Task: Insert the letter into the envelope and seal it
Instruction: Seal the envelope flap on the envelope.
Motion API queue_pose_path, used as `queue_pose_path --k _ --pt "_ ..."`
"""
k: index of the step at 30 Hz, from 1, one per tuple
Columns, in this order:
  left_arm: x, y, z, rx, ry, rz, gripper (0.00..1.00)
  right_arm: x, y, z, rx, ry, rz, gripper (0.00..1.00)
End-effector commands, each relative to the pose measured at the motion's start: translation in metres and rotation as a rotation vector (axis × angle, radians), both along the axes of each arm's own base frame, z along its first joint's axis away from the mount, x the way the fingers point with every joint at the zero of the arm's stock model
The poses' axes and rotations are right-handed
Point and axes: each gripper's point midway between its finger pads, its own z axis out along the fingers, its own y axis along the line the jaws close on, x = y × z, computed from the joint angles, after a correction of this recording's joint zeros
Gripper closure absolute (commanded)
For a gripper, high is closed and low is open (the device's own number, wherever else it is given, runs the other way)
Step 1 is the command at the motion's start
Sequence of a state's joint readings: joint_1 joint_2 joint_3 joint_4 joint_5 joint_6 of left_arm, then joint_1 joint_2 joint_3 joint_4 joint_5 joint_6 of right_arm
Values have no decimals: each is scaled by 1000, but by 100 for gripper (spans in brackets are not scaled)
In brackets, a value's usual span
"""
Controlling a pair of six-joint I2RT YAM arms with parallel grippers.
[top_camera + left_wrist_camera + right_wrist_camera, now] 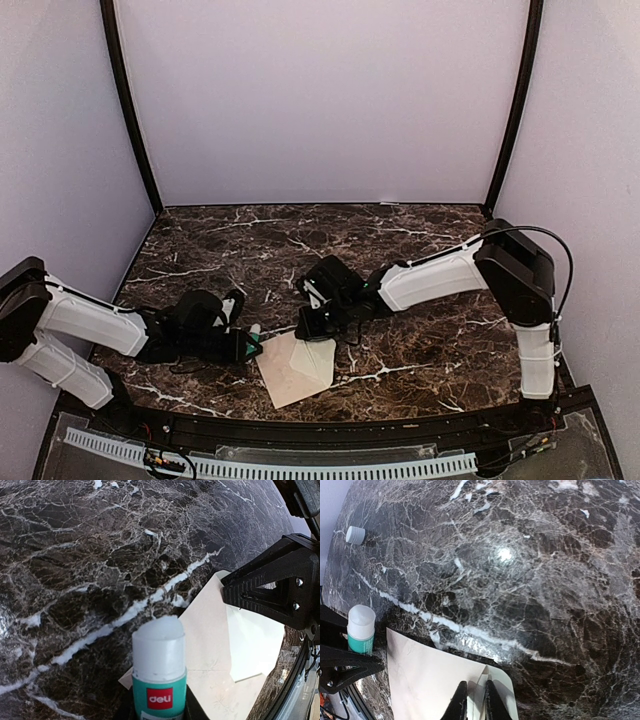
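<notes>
The cream envelope lies on the marble table near the front edge, and also shows in the left wrist view and the right wrist view. Its paler triangular flap is lifted. My right gripper is shut on the envelope's far edge, at the end of the flap's fold. My left gripper is shut on an uncapped teal glue stick, whose white tip is close to the envelope's left corner. No separate letter sheet shows; it is hidden or out of view.
A small grey-white cap lies on the table far from the envelope. The right gripper's black body hangs over the envelope's far side. A black rail runs along the table's front edge just in front of the envelope.
</notes>
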State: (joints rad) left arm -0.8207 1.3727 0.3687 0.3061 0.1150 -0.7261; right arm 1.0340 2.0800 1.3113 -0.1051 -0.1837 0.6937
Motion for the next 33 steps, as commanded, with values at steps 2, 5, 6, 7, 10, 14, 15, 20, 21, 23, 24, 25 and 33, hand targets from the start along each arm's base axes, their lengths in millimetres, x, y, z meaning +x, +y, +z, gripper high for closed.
queue_pose_path --k 2,5,6,7,10,14,15,20,21,23,24,25,33 --pt "-5 9 -13 29 30 14 100 0 5 -7 11 13 7 90" --pt "-5 11 -13 35 32 16 100 -2 2 -7 12 26 3 90" --pt "-5 12 -14 40 34 18 100 -2 0 -7 11 29 -4 90" --pt "-5 12 -14 41 33 19 100 -2 -2 -6 9 30 -10 90" --pt "-5 15 -14 51 31 26 100 -1 -10 -2 30 37 -24 92" --pt "-5 14 -13 46 28 21 100 0 -16 -6 38 53 -26 100" --pt "-5 14 -14 49 30 20 100 0 -16 -7 39 57 -24 100" --pt "-3 12 -13 46 28 19 100 -3 -14 -12 50 75 -14 100" --pt "-3 12 -13 47 28 16 100 -4 -14 -13 50 80 -12 100" --pt "-3 11 -14 49 30 10 100 -5 -11 -12 71 83 -5 100" --pt "-4 11 -16 53 34 8 100 -6 -9 -11 82 86 1 100" --pt "-3 9 -15 49 32 5 100 -6 -8 -11 87 89 4 100" --pt "-1 5 -14 45 27 -4 100 -8 2 -7 136 100 19 100"
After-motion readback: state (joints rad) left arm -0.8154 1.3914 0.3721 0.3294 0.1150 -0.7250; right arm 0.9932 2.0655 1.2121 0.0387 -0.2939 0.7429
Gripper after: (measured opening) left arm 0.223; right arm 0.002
